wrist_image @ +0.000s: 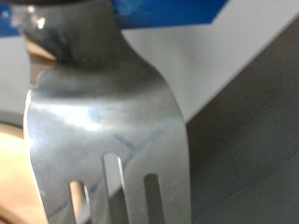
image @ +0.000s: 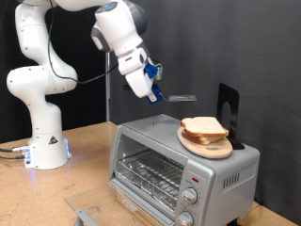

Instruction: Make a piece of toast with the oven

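The silver toaster oven (image: 150, 151) stands on the wooden table, with its wire rack showing through the front and two knobs at the exterior view's right. On its top lies a round wooden board (image: 214, 149) with pale bread slices (image: 203, 127) stacked on it; I cannot tell which one is the piece of toast. My gripper (image: 155, 92) hangs above the oven, to the exterior view's left of the bread, and is shut on a metal spatula (image: 181, 97) that points level toward the bread. The spatula's slotted blade fills the wrist view.
A black upright stand (image: 229, 108) sits on the oven top behind the board. The robot's white base (image: 42, 141) stands at the exterior view's left. The oven's glass door is folded down in front of the oven.
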`<action>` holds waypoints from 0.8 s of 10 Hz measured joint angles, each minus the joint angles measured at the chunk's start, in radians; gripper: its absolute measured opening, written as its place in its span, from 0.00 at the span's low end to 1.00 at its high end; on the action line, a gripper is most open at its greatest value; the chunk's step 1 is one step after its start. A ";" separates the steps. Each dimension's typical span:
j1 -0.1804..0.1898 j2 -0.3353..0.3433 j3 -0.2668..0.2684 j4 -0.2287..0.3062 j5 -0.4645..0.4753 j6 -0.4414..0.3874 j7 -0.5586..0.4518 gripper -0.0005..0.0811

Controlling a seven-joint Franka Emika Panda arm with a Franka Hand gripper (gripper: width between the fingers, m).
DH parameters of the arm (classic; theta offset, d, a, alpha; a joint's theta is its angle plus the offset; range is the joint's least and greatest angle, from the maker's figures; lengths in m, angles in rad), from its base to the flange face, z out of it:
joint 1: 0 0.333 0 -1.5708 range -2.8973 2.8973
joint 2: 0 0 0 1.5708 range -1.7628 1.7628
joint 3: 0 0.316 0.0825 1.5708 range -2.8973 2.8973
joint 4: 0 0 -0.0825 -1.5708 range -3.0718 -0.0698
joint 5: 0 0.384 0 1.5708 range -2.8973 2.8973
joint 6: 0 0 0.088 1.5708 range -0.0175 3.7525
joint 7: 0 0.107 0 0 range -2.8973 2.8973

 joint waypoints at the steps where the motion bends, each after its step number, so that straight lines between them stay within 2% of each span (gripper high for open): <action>1: -0.011 -0.025 -0.030 -0.015 -0.004 -0.018 -0.009 0.55; 5: -0.086 -0.085 -0.130 -0.041 -0.045 -0.071 -0.035 0.55; 8: -0.156 -0.092 -0.201 -0.039 -0.133 -0.122 -0.049 0.55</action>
